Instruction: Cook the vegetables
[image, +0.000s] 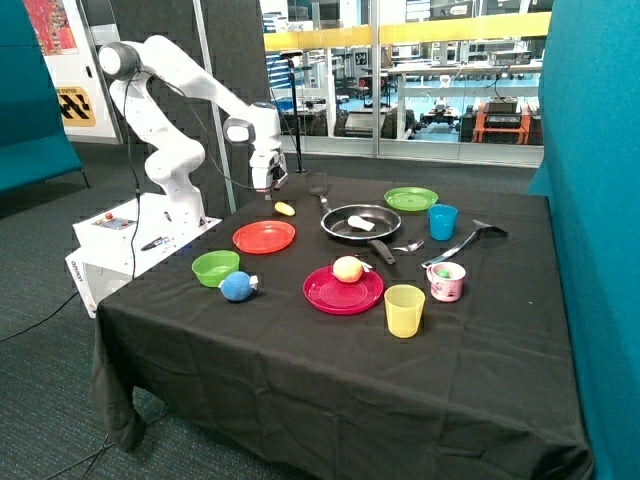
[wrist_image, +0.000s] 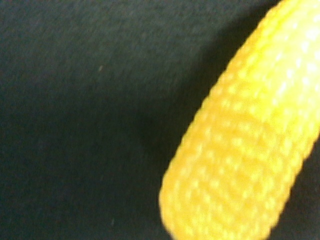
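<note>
I am hovering my claw (image: 268, 186) just above the toy corn (image: 285, 209) near the table's back edge; claw state I cannot tell. White chunk (image: 360, 224) is lying in frying pan (image: 345, 215) already. Should center over the cob bef. descending.

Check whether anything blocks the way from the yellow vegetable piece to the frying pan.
Nothing visible does. The yellow piece lies on bare cloth just under the gripper, and the cloth between it and the pan is bare. The white piece already lies in the pan.
</note>
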